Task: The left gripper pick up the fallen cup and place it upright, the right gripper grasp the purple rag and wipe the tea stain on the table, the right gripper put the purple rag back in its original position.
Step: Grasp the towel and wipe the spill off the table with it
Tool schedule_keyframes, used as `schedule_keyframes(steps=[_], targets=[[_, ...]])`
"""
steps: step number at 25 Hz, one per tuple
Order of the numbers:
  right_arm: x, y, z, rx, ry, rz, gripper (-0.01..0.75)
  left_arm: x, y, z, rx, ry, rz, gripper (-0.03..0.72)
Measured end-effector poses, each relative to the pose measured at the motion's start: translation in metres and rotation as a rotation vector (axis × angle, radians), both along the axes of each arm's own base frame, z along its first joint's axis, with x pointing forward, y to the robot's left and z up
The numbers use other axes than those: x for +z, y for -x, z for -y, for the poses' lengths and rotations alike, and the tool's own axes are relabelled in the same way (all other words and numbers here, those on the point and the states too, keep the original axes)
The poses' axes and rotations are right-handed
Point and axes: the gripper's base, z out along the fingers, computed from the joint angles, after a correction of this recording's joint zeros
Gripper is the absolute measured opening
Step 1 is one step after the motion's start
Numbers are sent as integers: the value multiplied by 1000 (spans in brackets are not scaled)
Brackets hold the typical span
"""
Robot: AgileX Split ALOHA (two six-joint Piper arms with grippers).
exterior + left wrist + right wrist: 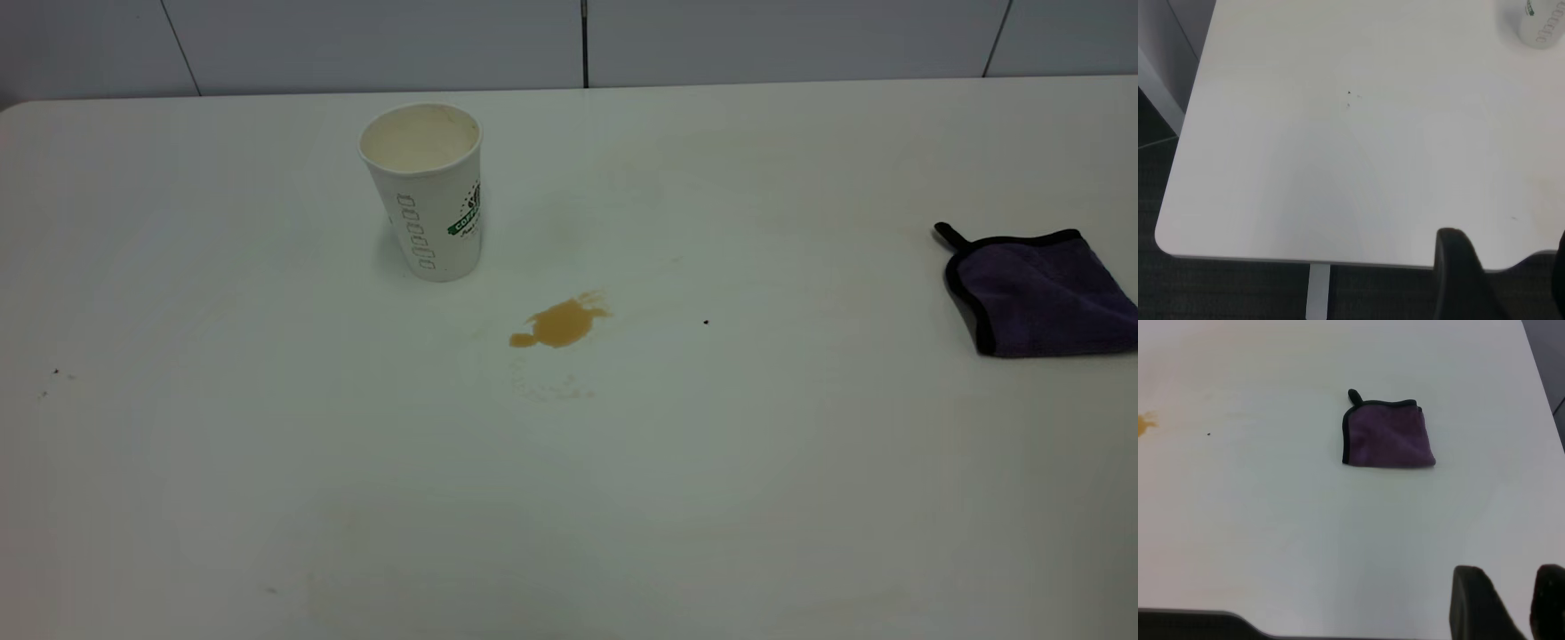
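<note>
The white cup (428,191) stands upright at the back left of the table (569,498); its base also shows in the left wrist view (1540,25). The amber tea stain (560,323) lies in front of the cup, a little to its right, and shows at the edge of the right wrist view (1145,423). The purple rag (1040,293) lies flat on the table's right side and also shows in the right wrist view (1388,435). My left gripper (1506,241) is open and empty, over the table's near left edge. My right gripper (1509,572) is open and empty, well short of the rag.
A tiny black speck (706,322) lies right of the stain. More specks (55,372) lie at the table's left. Neither arm shows in the exterior view. Dark floor (1218,287) lies beyond the table's edge.
</note>
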Motion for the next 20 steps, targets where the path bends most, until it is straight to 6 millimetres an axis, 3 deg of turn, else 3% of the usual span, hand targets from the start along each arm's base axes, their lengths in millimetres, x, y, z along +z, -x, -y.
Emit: schedule_keyframes(steps=[14,17,20], targets=[[3,-3,-3,6,-48,-7,252,0,0,0,0,0,0,379],[18,-22,-4,28,-39,-39,328,0,0,0,0,0,0,379],[34,-56,-3,36,-34,-124,492,0,0,0,0,0,0,379]])
